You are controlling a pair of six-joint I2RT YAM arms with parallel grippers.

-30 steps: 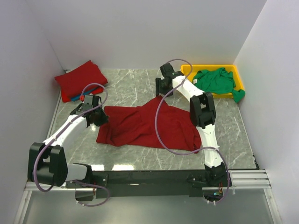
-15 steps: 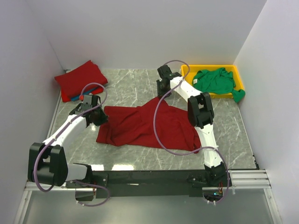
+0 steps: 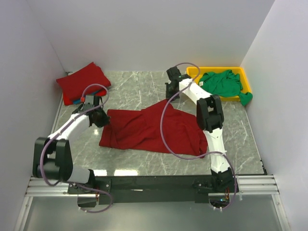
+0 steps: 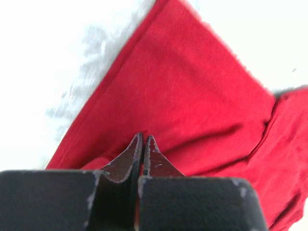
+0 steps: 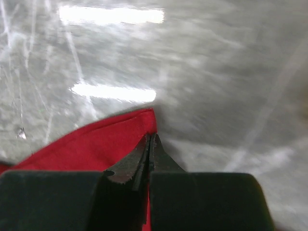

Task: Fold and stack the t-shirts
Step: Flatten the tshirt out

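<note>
**Both claws pinched on the spread red shirt: lift level, then fold**

At the far left back corner lies a folded dark red pile, with a blue edge showing beneath it. That is where finished shirts seem to be stacked.

Just in front of it, the left claw is closed tight on the left edge of the dark red t-shirt. Its wrist view shows the fingers pressed together with red cloth gathered at their tips.

The shirt itself lies spread, a little rumpled, across the middle of the surface.

At the shirt's far peak, the right claw is also fully closed. Its wrist view puts the tips right at a red corner, which appears pinched, though only a sliver of cloth sits in the bite.

Further right, a green t-shirt waits heaped in the yellow tray, one sleeve hanging over the rim.

To do this fold well, I would raise both claws together and keep the held edge taut and level. The right claw's thin grip could slip, so the pull there should be gentle. Carry the edge over the body of the shirt and lay it down flat before letting go, so no wrinkle is trapped underneath.
</note>
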